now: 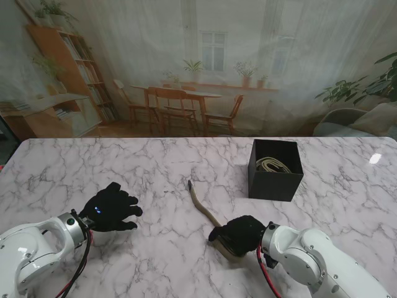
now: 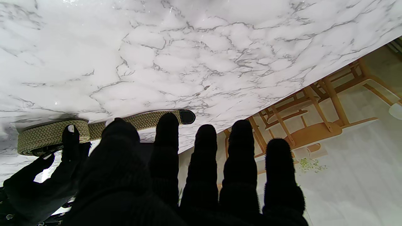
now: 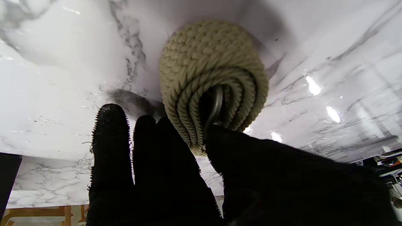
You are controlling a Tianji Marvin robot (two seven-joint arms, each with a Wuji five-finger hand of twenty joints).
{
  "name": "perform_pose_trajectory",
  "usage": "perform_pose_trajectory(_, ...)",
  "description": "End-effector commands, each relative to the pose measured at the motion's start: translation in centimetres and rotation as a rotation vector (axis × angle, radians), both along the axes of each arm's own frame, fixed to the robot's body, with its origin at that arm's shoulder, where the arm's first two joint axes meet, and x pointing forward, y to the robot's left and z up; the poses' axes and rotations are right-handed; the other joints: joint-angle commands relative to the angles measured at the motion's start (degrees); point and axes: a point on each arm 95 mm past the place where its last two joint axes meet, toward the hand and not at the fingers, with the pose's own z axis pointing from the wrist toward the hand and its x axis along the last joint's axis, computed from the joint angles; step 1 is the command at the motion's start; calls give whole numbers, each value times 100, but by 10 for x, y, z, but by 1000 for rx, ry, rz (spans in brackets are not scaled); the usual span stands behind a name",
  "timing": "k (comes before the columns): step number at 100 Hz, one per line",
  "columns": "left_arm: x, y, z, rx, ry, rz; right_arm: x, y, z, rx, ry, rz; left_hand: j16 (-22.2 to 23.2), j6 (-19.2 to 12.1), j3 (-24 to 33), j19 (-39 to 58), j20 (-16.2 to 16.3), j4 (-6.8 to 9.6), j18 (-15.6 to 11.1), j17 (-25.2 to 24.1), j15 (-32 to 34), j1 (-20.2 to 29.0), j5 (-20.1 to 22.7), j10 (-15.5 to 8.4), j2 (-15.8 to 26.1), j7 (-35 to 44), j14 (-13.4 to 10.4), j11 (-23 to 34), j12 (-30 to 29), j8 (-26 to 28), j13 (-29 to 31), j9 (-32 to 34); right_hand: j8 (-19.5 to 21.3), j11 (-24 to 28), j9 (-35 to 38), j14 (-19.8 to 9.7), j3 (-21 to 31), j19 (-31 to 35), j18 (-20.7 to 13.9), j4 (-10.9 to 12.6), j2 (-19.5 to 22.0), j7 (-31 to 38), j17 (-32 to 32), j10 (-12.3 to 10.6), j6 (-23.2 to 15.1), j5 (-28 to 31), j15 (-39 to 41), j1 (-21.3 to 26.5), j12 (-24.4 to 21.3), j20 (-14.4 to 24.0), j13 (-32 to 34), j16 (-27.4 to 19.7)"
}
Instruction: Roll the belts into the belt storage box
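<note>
A woven khaki belt (image 1: pixel 201 206) lies mid-table, its dark-tipped tail (image 2: pixel 187 116) pointing away from me. Its near end is wound into a coil (image 3: pixel 213 72) standing on edge, and my right hand (image 1: pixel 239 234) is closing on that coil; the right wrist view shows thumb and fingers (image 3: pixel 113 150) about to pinch it around the metal buckle. My left hand (image 1: pixel 110 208) hovers to the left of the belt, apart from it, with fingers (image 2: pixel 240 150) spread and nothing in them. The black storage box (image 1: pixel 276 180) stands to the far right and holds a rolled light-coloured belt (image 1: pixel 273 164).
White marble table (image 1: pixel 155 167) with its far edge against a printed backdrop of a room. The box is a short way beyond my right hand. Both white forearms come in from the near corners.
</note>
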Motion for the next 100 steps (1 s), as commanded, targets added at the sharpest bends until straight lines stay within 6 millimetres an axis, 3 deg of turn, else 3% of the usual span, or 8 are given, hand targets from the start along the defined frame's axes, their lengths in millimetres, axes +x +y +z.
perform_pose_trajectory(1, -1, 1, -4, 11, 15, 7, -5, -2, -8, -12, 19, -17, -36, -26, -76, -132, 10, -28, 261, -66, -83, 13, 143, 56, 230, 10, 45, -59, -2, 41, -85, 21, 5, -130, 17, 51, 62, 79, 355, -146, 279, 553, 166, -143, 1771, 548, 345, -371, -1, -251, 726, 197)
perform_pose_trajectory(7, -1, 1, -4, 11, 15, 8, -6, -1, -8, 6, 35, -41, -33, -13, -77, -132, 9, -30, 262, -62, -76, 7, 150, 48, 251, 11, 37, -55, 0, 40, -75, 29, -40, -107, 121, 122, -825, 94, 480, -206, 1158, 486, 167, -100, 1806, 824, 375, -1003, 11, -442, 792, 204)
perform_pose_trajectory(18, -1, 2, -5, 13, 12, 10, -6, 2, -6, 16, 22, -48, -28, -6, -78, -132, 8, -34, 265, -63, -70, 12, 154, 55, 273, 12, 46, -50, 2, 37, -68, 38, -25, -29, 454, 49, -2144, 202, 452, -408, 1925, 478, 266, -98, 1862, 1106, 524, -690, 38, -621, 1073, 252)
perform_pose_trajectory(39, -1, 2, -5, 15, 13, 10, -6, 4, -8, 1, -26, -36, -19, 6, -92, -131, 6, -46, 261, -59, -58, -12, 150, 59, 349, 0, 56, -44, 6, 23, -54, 46, -380, 382, 1758, -220, -2793, 1038, 365, -814, 1557, 963, 945, -449, 1403, 1001, 1420, 426, 167, -513, 1964, 512)
perform_pose_trajectory(64, -2, 2, -6, 13, 12, 9, -6, 5, -8, 12, -47, -47, -4, 39, -104, -129, 1, -57, 261, -55, -40, -9, 144, 62, 409, -9, 60, -34, 13, 10, -38, 62, -853, 1318, 2062, 20, -2484, 1666, 710, -928, 918, 1639, 1613, -227, 1506, 1093, 2160, 862, 527, -441, 2576, 667)
perform_pose_trajectory(79, -2, 2, -6, 13, 13, 10, -6, 4, -9, 27, -40, -74, 6, 49, -106, -126, -3, -57, 256, -50, -27, 0, 147, 56, 412, -6, 60, -24, 18, 8, -26, 77, -813, 1406, 1988, 22, -2681, 1680, 801, -930, 1426, 1587, 1582, -297, 1490, 1275, 2242, 265, 528, -598, 2544, 645)
perform_pose_trajectory(87, -2, 2, -7, 15, 14, 11, -6, 2, -10, 32, -40, -77, 10, 44, -110, -124, -5, -57, 262, -51, -24, -5, 148, 64, 408, -3, 70, -23, 19, 8, -23, 78, -84, 1332, 1806, -60, -2869, 1597, 671, -501, 1856, 1174, 1408, -400, 1397, 1427, 2066, -637, 514, -637, 2395, 680)
perform_pose_trajectory(100, -1, 0, -8, 17, 24, 11, -6, 1, -11, 31, -51, -72, 9, 50, -112, -125, -9, -54, 266, -58, -33, -19, 129, 68, 401, -16, 64, -28, 18, -3, -42, 67, 269, 1112, 1663, -338, -3279, 1503, 309, -409, 1992, 969, 1175, -707, 1423, 1761, 1888, -1490, 432, -554, 2206, 695)
